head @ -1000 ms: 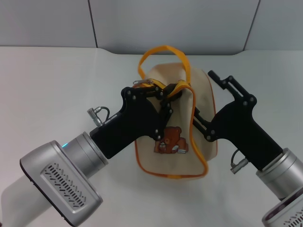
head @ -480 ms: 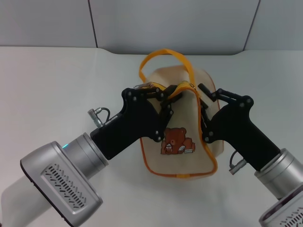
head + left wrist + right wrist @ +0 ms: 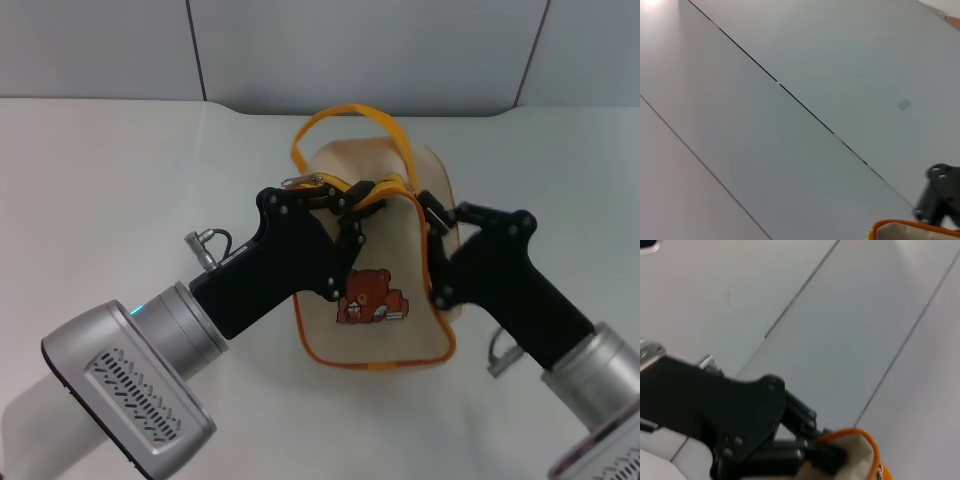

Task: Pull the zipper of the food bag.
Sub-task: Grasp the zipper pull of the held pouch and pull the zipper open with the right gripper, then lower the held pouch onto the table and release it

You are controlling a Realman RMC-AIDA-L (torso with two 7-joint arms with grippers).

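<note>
Since the earlier frames your right gripper (image 3: pixel 432 215) has gone from open to nearly closed at the right side of the food bag (image 3: pixel 385 255), and the bag has stayed about where it was.

You have both grippers on the bag now. It sits in the middle of the white table (image 3: pixel 100 180), closer to the far edge, with its bear picture (image 3: pixel 372 295) facing you and its orange handle (image 3: pixel 345 125) looping up behind. Your left gripper (image 3: pixel 352 205) is pinched narrow on the orange-trimmed top edge, just beside the zipper (image 3: pixel 305 181) — its silver tab pokes out to the left of the fingers. Your right gripper's fingers are tucked against the bag's right edge; they are nearly closed.

From the right wrist, you see the left gripper clamped at the bag's top corner (image 3: pixel 855 450).
</note>
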